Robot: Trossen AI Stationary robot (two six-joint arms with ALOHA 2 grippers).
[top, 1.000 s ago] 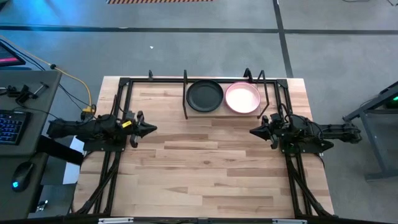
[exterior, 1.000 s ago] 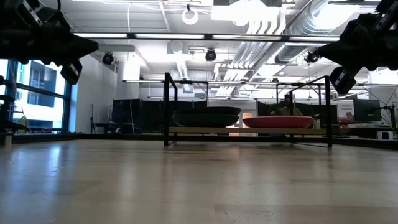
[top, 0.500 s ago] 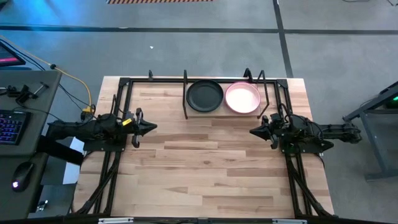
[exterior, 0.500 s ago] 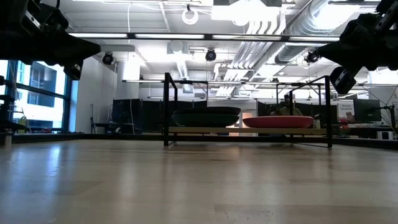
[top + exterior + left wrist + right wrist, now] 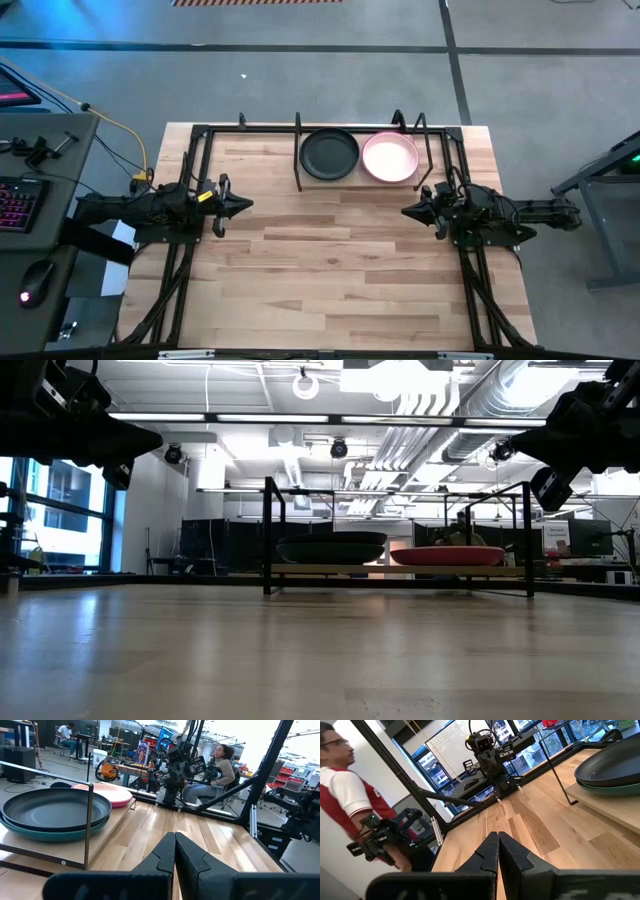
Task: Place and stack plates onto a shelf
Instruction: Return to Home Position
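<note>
The shelf [image 5: 299, 160], a light-wood board [image 5: 75, 851] with thin black rods, stands at the table's far edge. On its left part a black plate [image 5: 329, 154] lies on a dark teal plate [image 5: 45, 834]. On its right part a cream-pink plate [image 5: 390, 157] lies on top; the low view shows a magenta-red plate's side [image 5: 447, 556] there. The pale sage green plate is hidden. My left gripper [image 5: 245, 206] is shut and empty above the table's left part. My right gripper [image 5: 405, 211] is shut and empty above its right part. Both point toward the table's middle.
Black metal frame rails [image 5: 190, 160] run along the table's left, far and right edges. A bare stretch of tabletop [image 5: 330, 270] lies between the grippers and the near edge. A seated person [image 5: 220, 765] and a person in red and white [image 5: 350, 795] are beyond the table.
</note>
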